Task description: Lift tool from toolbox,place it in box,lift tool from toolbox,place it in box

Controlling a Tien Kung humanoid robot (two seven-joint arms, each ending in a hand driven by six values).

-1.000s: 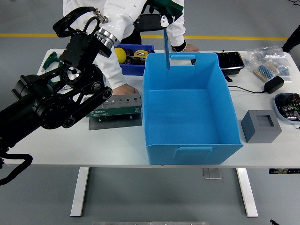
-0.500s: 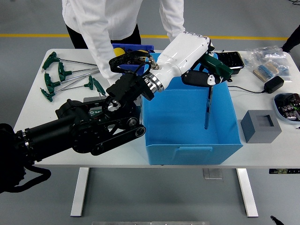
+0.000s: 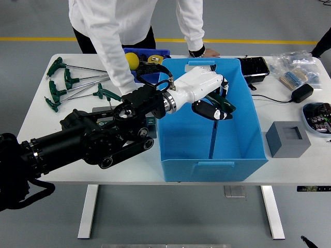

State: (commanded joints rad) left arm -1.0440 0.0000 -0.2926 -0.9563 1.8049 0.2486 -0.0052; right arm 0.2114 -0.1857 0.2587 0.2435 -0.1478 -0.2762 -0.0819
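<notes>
You are looking at a T-handle tool with a dark green grip and a long thin shaft, hanging upright inside the blue box, its tip down near the box floor. Your left hand is opening to let go of the green handle, which is still between its fingers. Compared with half a second ago, the hand is sitting lower and further left within the box, and the tool is reaching deeper. The box's front wall is right by the shaft's lower end. More green-handled tools are lying on the tabletop at the far left. A person's hand is resting behind the box.
</notes>
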